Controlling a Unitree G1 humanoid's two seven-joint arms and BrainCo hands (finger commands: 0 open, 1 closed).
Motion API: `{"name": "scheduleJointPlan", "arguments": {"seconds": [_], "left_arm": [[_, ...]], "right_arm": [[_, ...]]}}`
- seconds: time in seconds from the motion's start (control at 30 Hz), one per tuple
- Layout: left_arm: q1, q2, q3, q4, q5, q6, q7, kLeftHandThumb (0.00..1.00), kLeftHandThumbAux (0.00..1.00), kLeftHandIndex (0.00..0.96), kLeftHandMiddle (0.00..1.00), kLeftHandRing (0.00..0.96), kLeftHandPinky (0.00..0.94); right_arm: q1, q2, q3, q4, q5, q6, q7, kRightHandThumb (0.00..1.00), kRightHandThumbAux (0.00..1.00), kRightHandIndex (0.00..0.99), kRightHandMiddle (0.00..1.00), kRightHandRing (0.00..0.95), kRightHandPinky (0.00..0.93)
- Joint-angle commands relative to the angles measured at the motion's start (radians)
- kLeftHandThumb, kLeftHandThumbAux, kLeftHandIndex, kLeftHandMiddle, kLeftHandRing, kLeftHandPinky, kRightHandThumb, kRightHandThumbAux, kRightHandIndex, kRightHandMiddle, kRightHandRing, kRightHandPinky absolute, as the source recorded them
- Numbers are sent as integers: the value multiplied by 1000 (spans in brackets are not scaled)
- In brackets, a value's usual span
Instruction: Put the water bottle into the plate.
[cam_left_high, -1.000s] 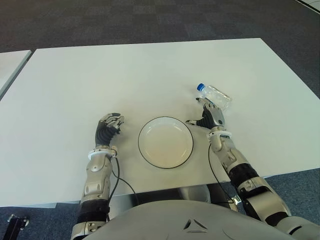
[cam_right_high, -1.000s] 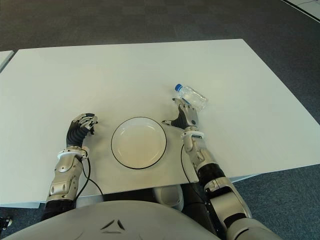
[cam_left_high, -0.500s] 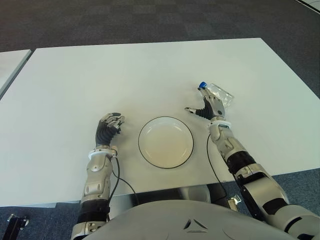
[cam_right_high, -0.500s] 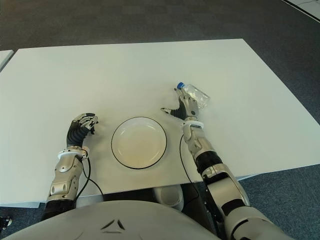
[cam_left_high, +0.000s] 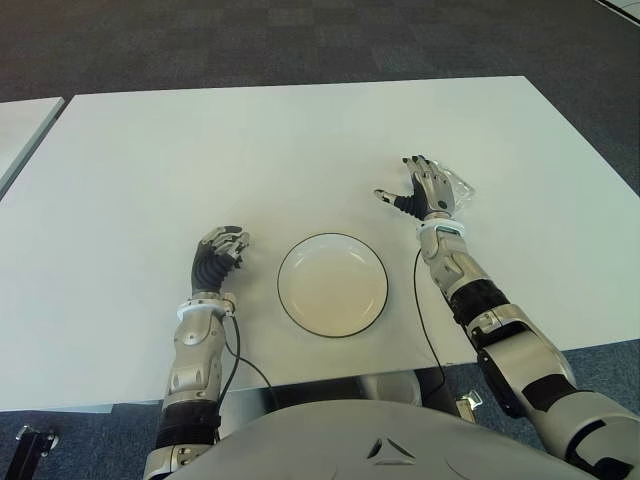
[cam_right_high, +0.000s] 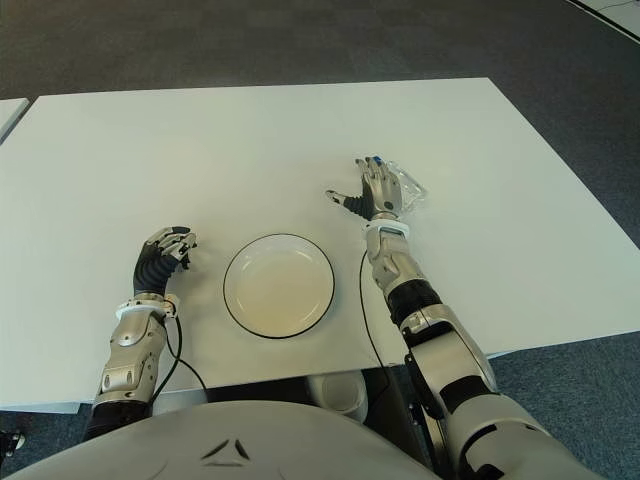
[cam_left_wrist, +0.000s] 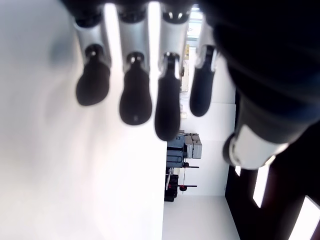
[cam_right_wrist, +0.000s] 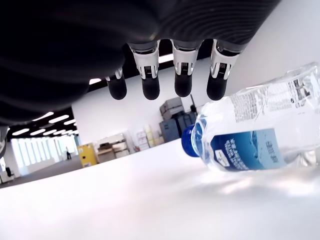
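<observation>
A clear water bottle (cam_right_wrist: 260, 135) with a blue cap (cam_right_wrist: 192, 141) and blue label lies on its side on the white table (cam_left_high: 250, 150), right of the plate. In the eye views only its clear far end (cam_left_high: 460, 186) shows past my right hand (cam_left_high: 425, 190). That hand hovers over the bottle with fingers spread, open; the right wrist view shows its fingertips (cam_right_wrist: 182, 85) above the cap, not touching. The white plate (cam_left_high: 332, 285) with a dark rim sits empty near the table's front edge. My left hand (cam_left_high: 218, 255) shows left of the plate, fingers curled, holding nothing.
The table's front edge runs just below the plate, and its right edge (cam_left_high: 590, 180) slants past the bottle. A second white table (cam_left_high: 20, 125) shows at the far left. Dark carpet surrounds both.
My right hand has moved away from me and now covers most of the bottle, which has shifted slightly to the right. The left hand and plate have not moved.
</observation>
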Motion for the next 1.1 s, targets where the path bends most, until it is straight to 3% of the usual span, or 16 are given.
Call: {"name": "scheduleJointPlan", "arguments": {"seconds": [0.03,0.57,0.83,1.1], "left_arm": [[22,-11,-3,18,-2,39,9,840,677,405,566,736,726],[33,-13,-9,-2,16,43,14,840,678,404,567,739,735],[33,-17,-2,-8,5,60,9,839,678,402,564,736,725],[27,-17,3,-3,-6,59,5,839,678,402,563,729,720]], "right_arm": [[-32,-7,12,-2,-23,57,9,713,257,0,0,0,0],[-70,2,2,-31,-26,188,-18,711,246,0,0,0,0],[-79,1,0,-42,-24,203,-56,715,252,0,0,0,0],[-135,-12,-20,2,-11,222,-73,685,239,0,0,0,0]]}}
